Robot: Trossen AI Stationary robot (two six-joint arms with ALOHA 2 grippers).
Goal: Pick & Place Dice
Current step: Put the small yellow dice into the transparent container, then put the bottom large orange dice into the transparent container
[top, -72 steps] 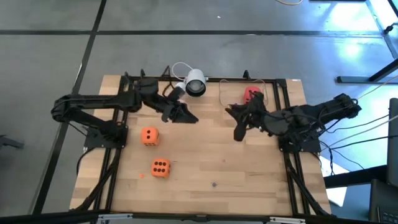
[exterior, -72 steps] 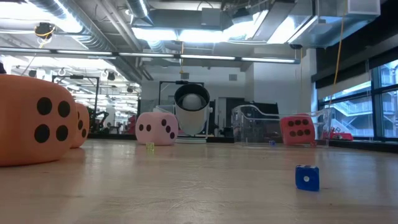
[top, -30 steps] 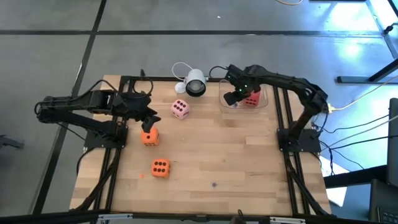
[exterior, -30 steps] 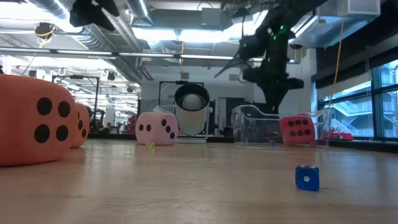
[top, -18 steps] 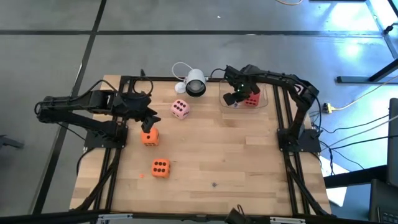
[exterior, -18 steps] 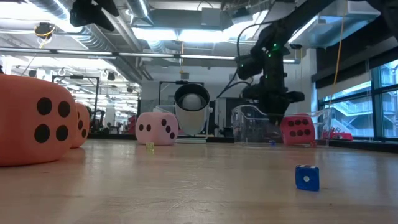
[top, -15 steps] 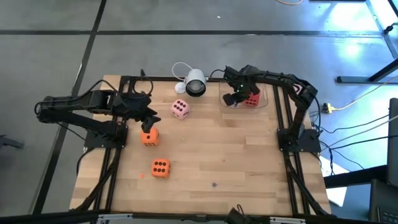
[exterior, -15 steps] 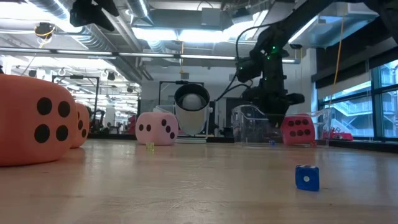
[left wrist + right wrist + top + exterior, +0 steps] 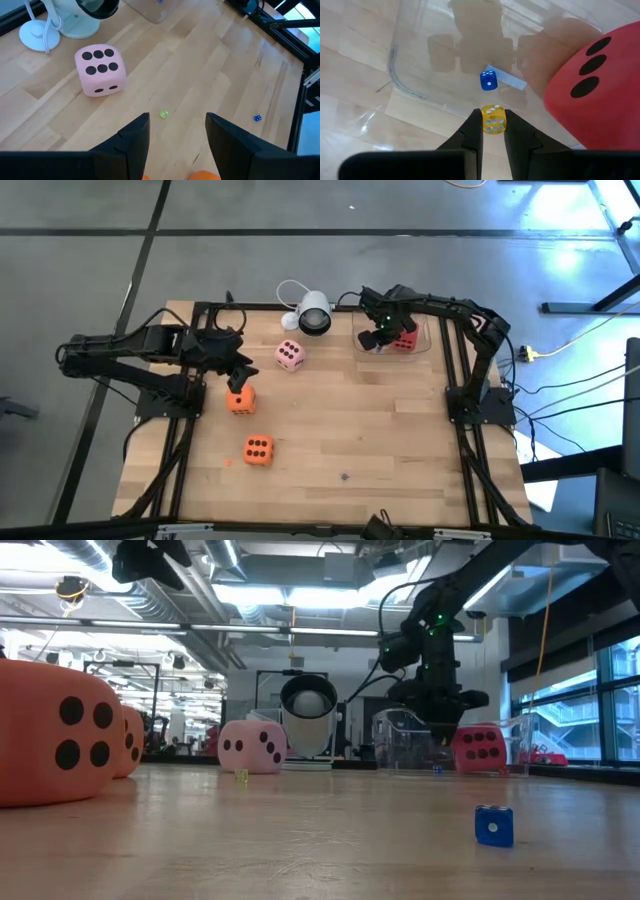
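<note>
My right gripper (image 9: 493,131) is shut on a small yellow die (image 9: 493,120), just above a clear tray (image 9: 372,321) at the far right. In the tray lie a red die (image 9: 405,337) and a small blue die (image 9: 488,81). My left gripper (image 9: 174,131) is open above an orange die (image 9: 240,399), touching nothing. A pink die (image 9: 290,355) rests on the table beyond it, and a second orange die (image 9: 257,448) nearer the front. My right gripper pinches the small yellow die by two opposite sides (image 9: 485,121) between its two fingertips (image 9: 476,125). The fingers come from above, pointing down. The die is lifted clear above the tray's floor.
A white round camera (image 9: 313,313) on a stand sits at the far edge between the pink die and the tray. A tiny blue die (image 9: 493,825) and a tiny green one (image 9: 164,114) lie on the wood. Black frame rails (image 9: 462,370) run along the table's sides.
My right gripper has gone down toward the clear tray, next to the red die, and has stayed shut on the small yellow die.
</note>
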